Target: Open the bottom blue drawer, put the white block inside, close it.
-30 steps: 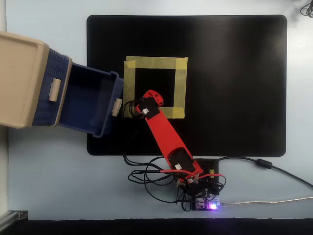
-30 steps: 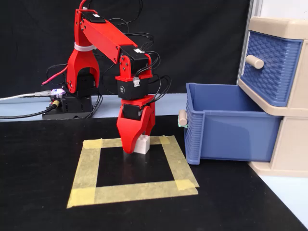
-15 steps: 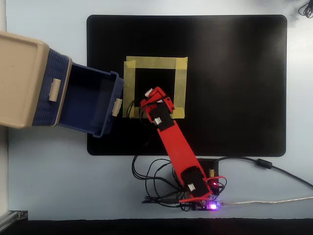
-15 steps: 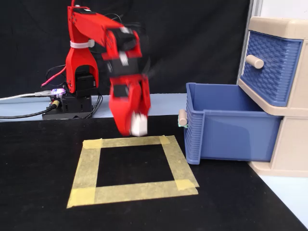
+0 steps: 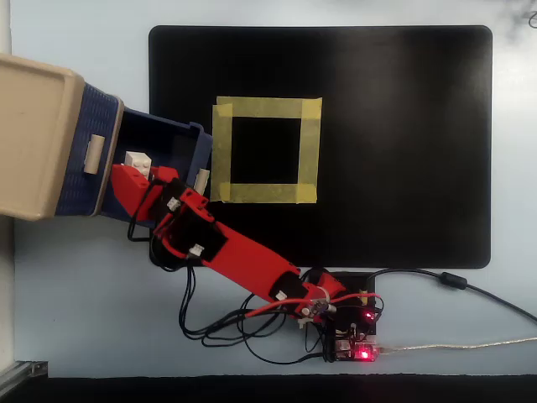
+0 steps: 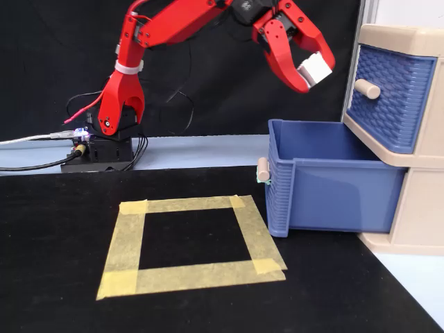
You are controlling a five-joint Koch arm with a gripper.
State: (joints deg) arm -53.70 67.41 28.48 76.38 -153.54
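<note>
Above open bottom blue drawer (image 6: pixel 333 182) — tool (image 6: pixel 310 75) clamped on white block (image 6: pixel 316 68).

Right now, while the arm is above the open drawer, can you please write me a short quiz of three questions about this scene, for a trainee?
1. True or false: the bottom blue drawer is pulled out of the cabinet.
2. What does the gripper hold? A) a drawer handle B) the white block C) nothing
3. Fill the gap: on the black mat, the square of yellow tape has ____ inside it.

Key
1. True; it stands open in both views.
2. B; the block is clamped in the gripper, in the air above the open drawer.
3. Nothing; only bare mat shows.
</note>
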